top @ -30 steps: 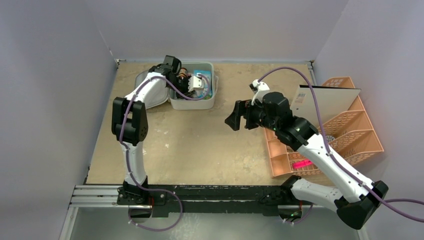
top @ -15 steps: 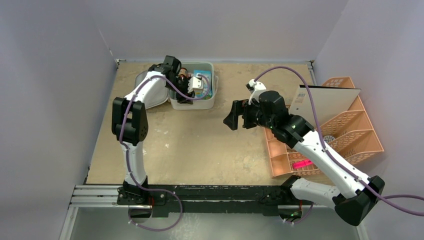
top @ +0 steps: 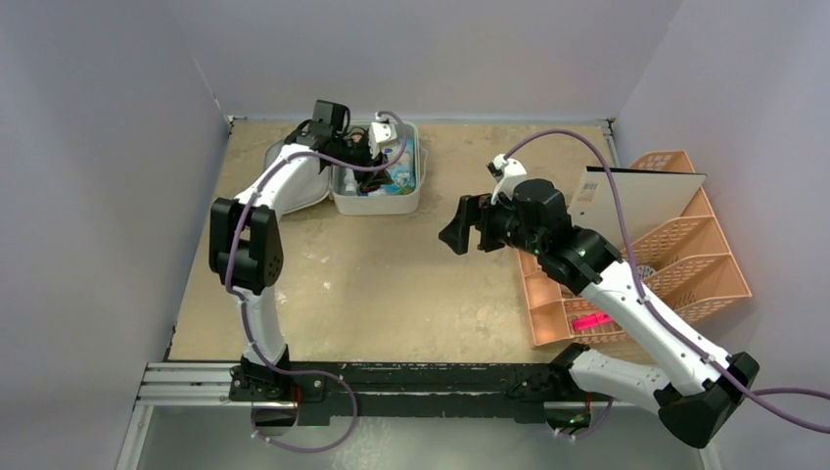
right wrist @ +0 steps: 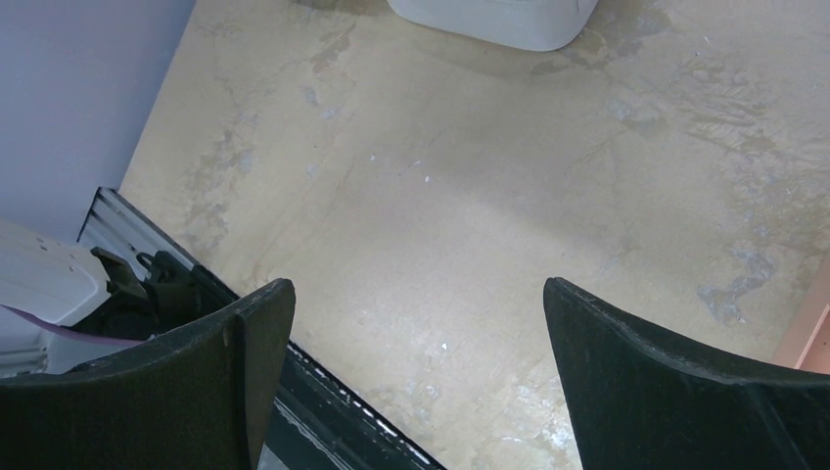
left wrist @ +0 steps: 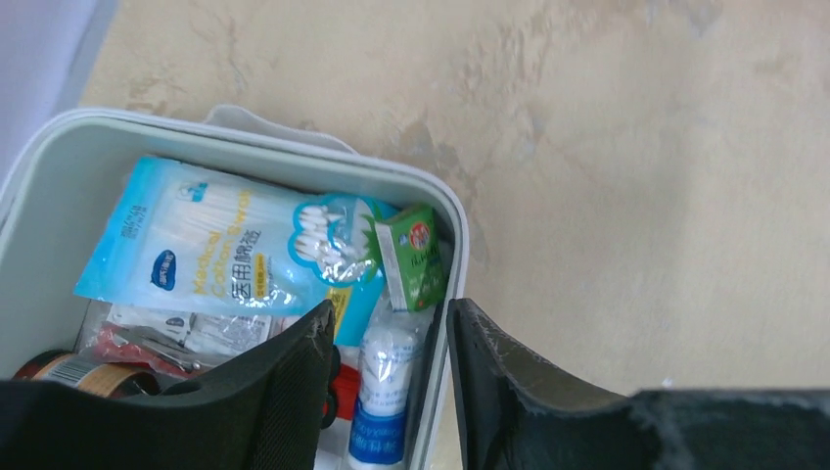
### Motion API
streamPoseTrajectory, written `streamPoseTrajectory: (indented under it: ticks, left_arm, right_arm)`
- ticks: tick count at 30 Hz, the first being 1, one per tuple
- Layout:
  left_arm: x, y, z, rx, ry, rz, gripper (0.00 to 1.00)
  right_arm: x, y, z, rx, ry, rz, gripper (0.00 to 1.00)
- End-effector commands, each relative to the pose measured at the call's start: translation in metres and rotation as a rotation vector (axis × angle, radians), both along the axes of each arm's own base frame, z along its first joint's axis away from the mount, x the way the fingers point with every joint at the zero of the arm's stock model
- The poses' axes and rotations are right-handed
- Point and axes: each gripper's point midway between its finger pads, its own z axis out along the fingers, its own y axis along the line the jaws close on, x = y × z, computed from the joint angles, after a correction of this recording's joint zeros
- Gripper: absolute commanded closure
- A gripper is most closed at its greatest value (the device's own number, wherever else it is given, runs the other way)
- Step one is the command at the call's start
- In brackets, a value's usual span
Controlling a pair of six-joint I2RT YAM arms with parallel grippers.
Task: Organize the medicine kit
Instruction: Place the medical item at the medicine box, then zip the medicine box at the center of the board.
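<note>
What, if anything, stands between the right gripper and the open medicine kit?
Nothing visible does. The right gripper hangs open above the table, and only bare tabletop lies between it and the medicine kit.

medicine kit (left wrist: 462, 245): cut off left and bottom | contents (left wrist: 186, 328) partly behind left tool (left wrist: 391, 323) | small print unreadable

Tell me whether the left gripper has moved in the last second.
Yes. Against the medicine kit, which stayed put, the left gripper has risen and shifted a little to the right.
</note>
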Motion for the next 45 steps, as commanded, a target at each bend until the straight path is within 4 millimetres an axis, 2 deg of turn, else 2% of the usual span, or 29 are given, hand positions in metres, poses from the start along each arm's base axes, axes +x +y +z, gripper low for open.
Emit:
streamPoseTrajectory:
  ticks: [1,3,5,7,14,17,19,23,27,31,36,40,45]
  left_arm:
    - [0.008,-0.024,0.046,-0.221,0.051,0.104,0.58]
    - [0.014,-0.026,0.039,-0.243,0.101,0.148,0.64]
    - [0.023,-0.028,0.028,-0.251,0.141,0.193,0.74]
    - [0.028,-0.033,0.02,-0.276,0.202,0.224,0.79]
    - [0.036,-0.047,-0.008,-0.266,0.262,0.256,0.82]
    - [0.045,-0.046,-0.019,-0.256,0.276,0.314,0.91]
    - [0.048,-0.047,-0.027,-0.254,0.295,0.335,0.94]
    - [0.042,-0.053,-0.04,-0.244,0.335,0.319,0.96]
    - [0.036,-0.057,-0.046,-0.222,0.351,0.297,0.97]
    - [0.026,-0.066,-0.037,-0.254,0.373,0.237,1.0]
    - [0.019,-0.07,-0.005,-0.303,0.385,0.21,1.0]
    - [0.026,-0.06,0.031,-0.291,0.369,0.314,0.82]
    - [0.029,-0.034,0.058,-0.242,0.317,0.465,0.67]
  right_arm:
    - [0.002,-0.003,0.017,0.035,-0.063,-0.011,0.01]
    - [0.003,-0.005,0.022,0.04,-0.079,-0.024,0.01]
    - [0.001,-0.007,0.023,0.044,-0.085,-0.026,0.01]
    - [0.0,-0.009,0.024,0.049,-0.09,-0.031,0.01]
    - [0.0,-0.009,0.025,0.048,-0.091,-0.032,0.01]
    - [0.001,-0.007,0.023,0.045,-0.083,-0.03,0.01]
    - [0.002,-0.007,0.021,0.044,-0.08,-0.029,0.01]
    - [0.004,-0.005,0.02,0.043,-0.077,-0.027,0.01]
    - [0.004,-0.004,0.02,0.041,-0.072,-0.023,0.01]
    - [0.004,-0.003,0.018,0.042,-0.071,-0.022,0.01]
    - [0.004,-0.002,0.019,0.05,-0.077,-0.02,0.01]
    - [0.003,-0.002,0.02,0.056,-0.078,-0.018,0.01]
    - [0.002,-0.001,0.018,0.07,-0.077,-0.014,0.01]
